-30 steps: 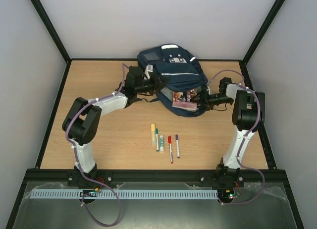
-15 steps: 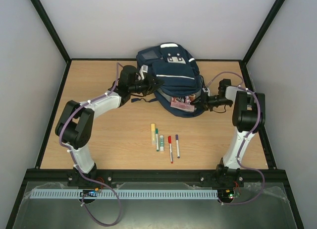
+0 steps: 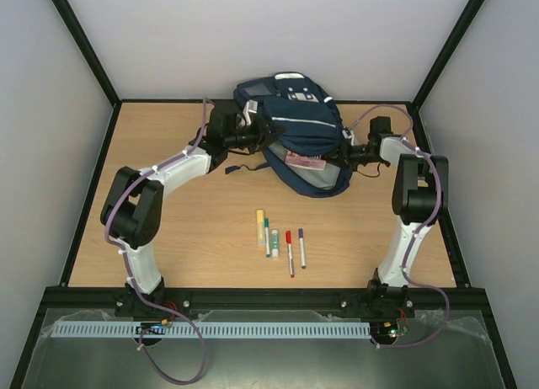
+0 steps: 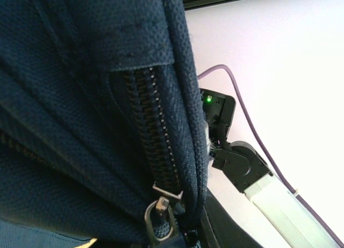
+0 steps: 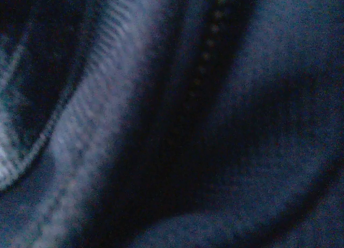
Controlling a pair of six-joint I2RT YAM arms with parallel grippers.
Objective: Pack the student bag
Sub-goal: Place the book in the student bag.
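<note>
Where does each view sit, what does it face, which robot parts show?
Top external: overhead behind the table's near edge, looking down; left arm and right arm show.
Left wrist: against the student bag's zipper; an arm joint behind.
Right wrist: pressed to blurred navy fabric; no robot part.
All share the bag.

Both arms had white plastic links (image 3: pixel 181 170) and bulky black joint housings (image 3: pixel 135 209); thin purple cables (image 4: pixel 224 66) ran along them. Left gripper (image 3: pixel 263 136), right gripper (image 3: pixel 340 157) black; small green LED (image 4: pixel 207 99) lit.

the navy student bag (image 3: pixel 296 135) (white stripes, grey patches) lies gaping open at far centre.
</note>
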